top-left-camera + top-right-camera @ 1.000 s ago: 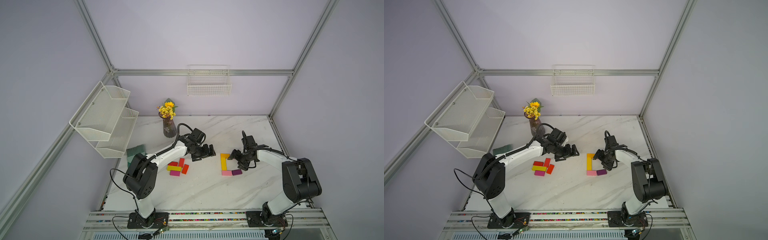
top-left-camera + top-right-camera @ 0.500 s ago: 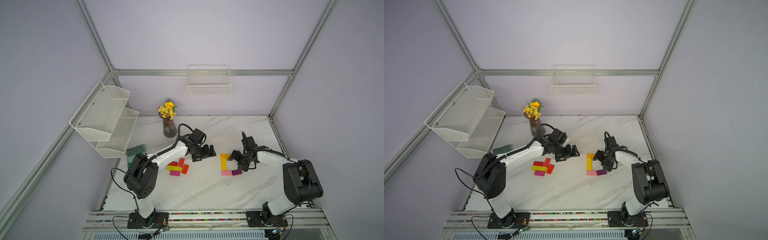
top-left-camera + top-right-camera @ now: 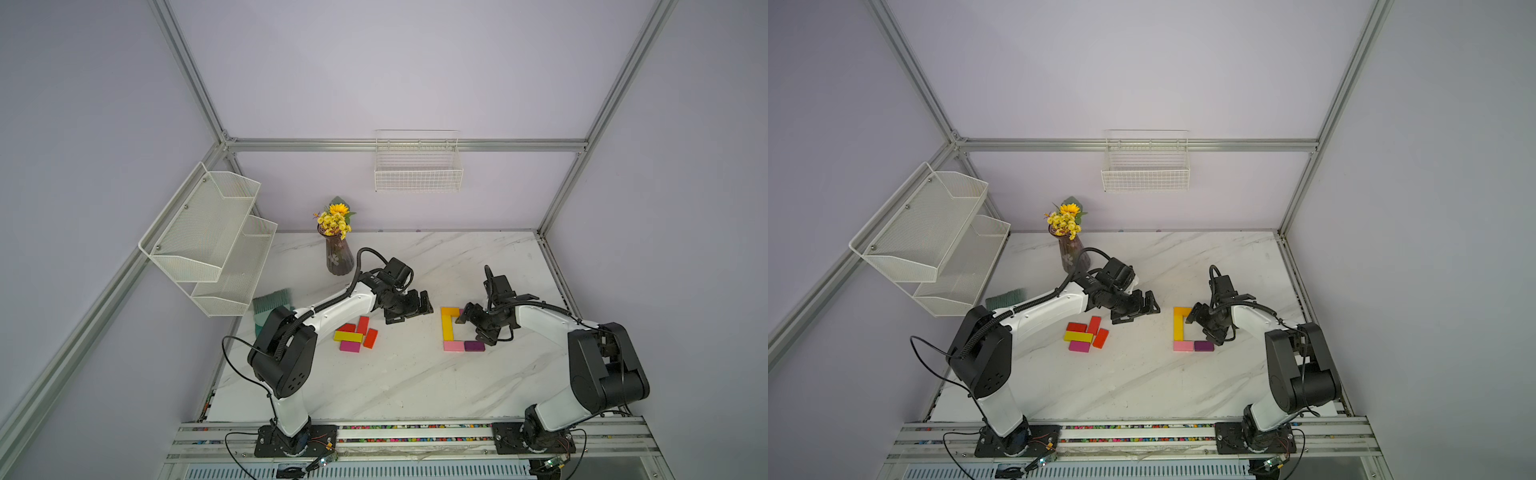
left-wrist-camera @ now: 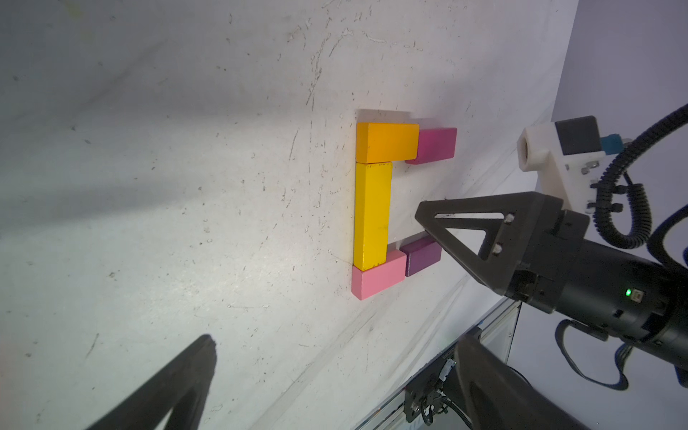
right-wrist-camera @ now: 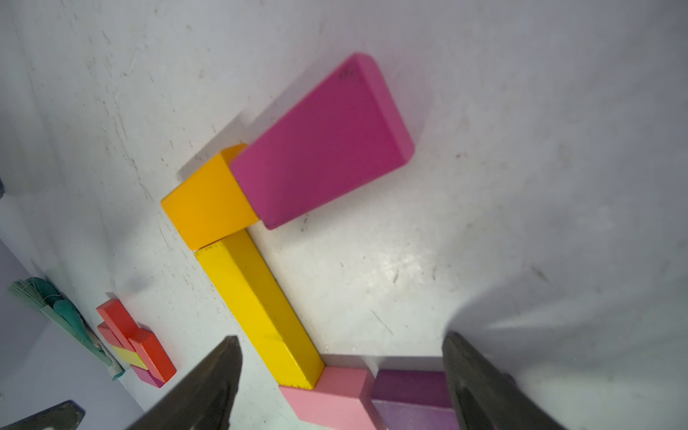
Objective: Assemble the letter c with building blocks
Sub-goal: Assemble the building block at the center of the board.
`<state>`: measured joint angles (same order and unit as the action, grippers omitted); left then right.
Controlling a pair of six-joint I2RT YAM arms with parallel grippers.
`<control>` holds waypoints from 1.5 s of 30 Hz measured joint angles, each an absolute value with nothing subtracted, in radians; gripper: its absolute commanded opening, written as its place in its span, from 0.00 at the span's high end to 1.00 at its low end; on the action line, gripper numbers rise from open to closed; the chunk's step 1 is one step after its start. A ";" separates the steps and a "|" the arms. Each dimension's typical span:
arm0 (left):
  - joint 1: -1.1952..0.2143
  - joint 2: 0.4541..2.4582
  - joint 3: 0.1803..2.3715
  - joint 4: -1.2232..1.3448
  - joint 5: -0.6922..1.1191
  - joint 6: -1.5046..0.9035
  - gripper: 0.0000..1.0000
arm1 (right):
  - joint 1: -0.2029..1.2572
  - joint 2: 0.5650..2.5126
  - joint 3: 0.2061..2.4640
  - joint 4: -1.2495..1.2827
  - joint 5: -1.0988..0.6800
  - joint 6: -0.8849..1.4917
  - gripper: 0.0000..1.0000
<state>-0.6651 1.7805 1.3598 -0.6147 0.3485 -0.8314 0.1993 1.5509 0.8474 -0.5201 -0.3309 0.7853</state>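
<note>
In both top views the letter lies right of centre. A long yellow block [image 4: 372,216] is set as the spine. An orange block [image 4: 387,143] and a magenta block [image 4: 435,146] form the upper bar, and a pink block [image 4: 378,277] and a purple block [image 4: 422,255] form the lower bar. Each is butted against its neighbour so that only one side is left open. Five blocks are counted in it.

The right gripper [image 3: 473,327] is held just over that open side, spread and empty, which is judged a release pose. The left gripper [image 3: 409,311], spread wide and empty, is held between the letter and the spare pile [image 3: 355,336] left of centre. Five blocks are counted there: two red, one orange-red, one yellow, one magenta.
</note>
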 measured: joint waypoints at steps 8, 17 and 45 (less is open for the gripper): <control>-0.675 1.781 1.360 -0.614 0.348 -0.846 0.00 | 0.199 1.463 0.872 -0.556 -0.325 0.791 0.10; -0.682 1.781 1.360 -0.590 0.348 -0.881 0.00 | 0.189 1.387 0.865 -0.615 -0.278 0.751 0.07; -0.682 1.799 1.359 -0.540 0.347 -0.977 0.00 | 0.163 1.367 0.740 -0.628 -0.299 0.664 0.07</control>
<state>-0.6823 1.7992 1.3594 -0.5396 0.3470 -0.9771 0.1635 1.3674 0.7399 -0.6281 -0.2985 0.6640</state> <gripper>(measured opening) 0.999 0.929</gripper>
